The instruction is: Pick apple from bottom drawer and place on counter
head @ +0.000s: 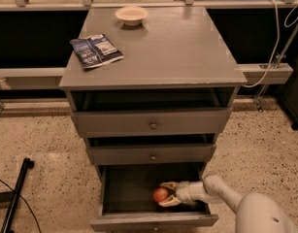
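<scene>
A: Apple [160, 194] position?
B: It sat inside the open bottom drawer [126, 191], toward the right side of its dark floor.
A: Gripper?
B: The gripper [162, 194] reached in from the right, level with the apple. Its two fingers [169, 184] stood apart, one behind the fruit and one in front, with the apple between the tips. Couldn't tell if they pressed on it.
A: Counter [177, 52]?
B: It held a cream bowl [131, 15] at the back and a blue packet [96, 50] on the left.
</scene>
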{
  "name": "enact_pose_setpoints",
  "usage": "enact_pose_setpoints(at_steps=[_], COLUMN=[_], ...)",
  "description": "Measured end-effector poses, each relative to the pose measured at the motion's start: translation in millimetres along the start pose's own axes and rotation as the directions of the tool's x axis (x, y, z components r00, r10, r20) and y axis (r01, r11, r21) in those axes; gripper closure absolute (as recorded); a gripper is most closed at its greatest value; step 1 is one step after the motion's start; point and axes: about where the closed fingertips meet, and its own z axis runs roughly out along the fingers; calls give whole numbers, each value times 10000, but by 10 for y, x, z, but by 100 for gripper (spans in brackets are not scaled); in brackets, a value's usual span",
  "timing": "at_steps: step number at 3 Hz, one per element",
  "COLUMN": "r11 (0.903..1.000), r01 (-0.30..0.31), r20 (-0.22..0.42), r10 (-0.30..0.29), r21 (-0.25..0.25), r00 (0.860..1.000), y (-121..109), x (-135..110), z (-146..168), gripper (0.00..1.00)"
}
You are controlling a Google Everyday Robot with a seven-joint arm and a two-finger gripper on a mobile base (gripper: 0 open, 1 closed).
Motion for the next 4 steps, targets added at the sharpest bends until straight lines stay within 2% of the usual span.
enact_pose_setpoints(at_steps=[1, 2, 3, 4], r11=[9990, 9888, 9643, 9199], r01=[435, 1494, 2624, 3867], r20=[155, 449, 387, 326], r10=[-436, -1492, -2610, -3854], r21=[29, -24, -364, -654], r00=[9989, 9878, 9646, 9222], y=[-26, -13, -43, -307], x=[-379, -1083, -1924, -2794], z=[-222, -571, -1011, -1502], gripper=[100, 100, 100, 100])
